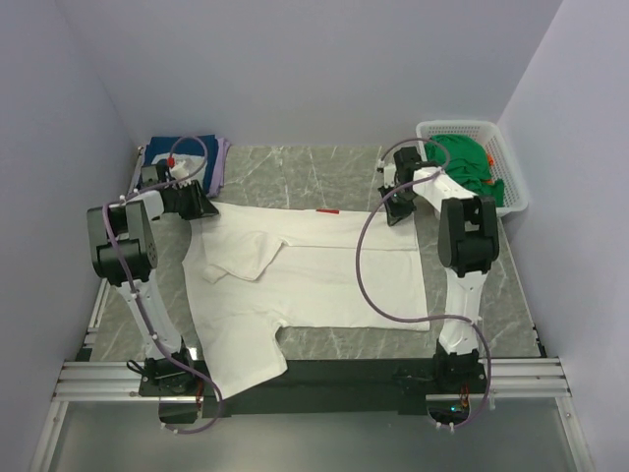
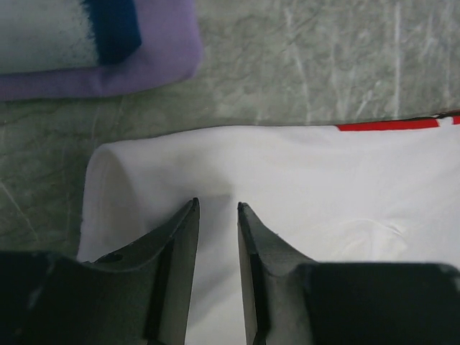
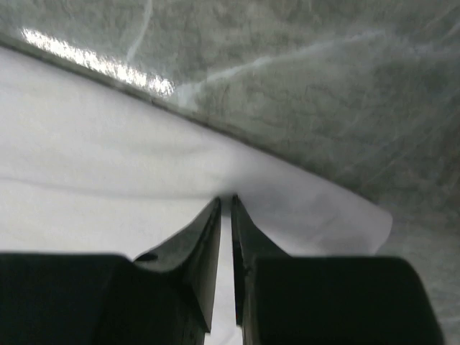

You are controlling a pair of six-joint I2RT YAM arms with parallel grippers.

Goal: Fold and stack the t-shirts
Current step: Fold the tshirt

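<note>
A large white t-shirt (image 1: pixel 314 275) lies spread on the grey marble table, one sleeve folded onto its body, with a red strip of print (image 1: pixel 324 210) at its far edge. My left gripper (image 1: pixel 200 205) is low over the shirt's far left corner. In the left wrist view (image 2: pixel 216 205) its jaws stand a little apart over the white cloth (image 2: pixel 323 187). My right gripper (image 1: pixel 398 209) is at the far right corner. In the right wrist view (image 3: pixel 230 199) it is shut on the white cloth (image 3: pixel 86 144). A folded navy t-shirt (image 1: pixel 177 152) lies far left. Green t-shirts (image 1: pixel 462 162) fill the basket.
The navy shirt rests on a folded purple cloth (image 2: pixel 144 72), close behind my left gripper. A white lattice basket (image 1: pixel 511 162) stands at the far right against the wall. Walls close in the left, back and right. The shirt's lower sleeve hangs over the near table edge (image 1: pixel 246 369).
</note>
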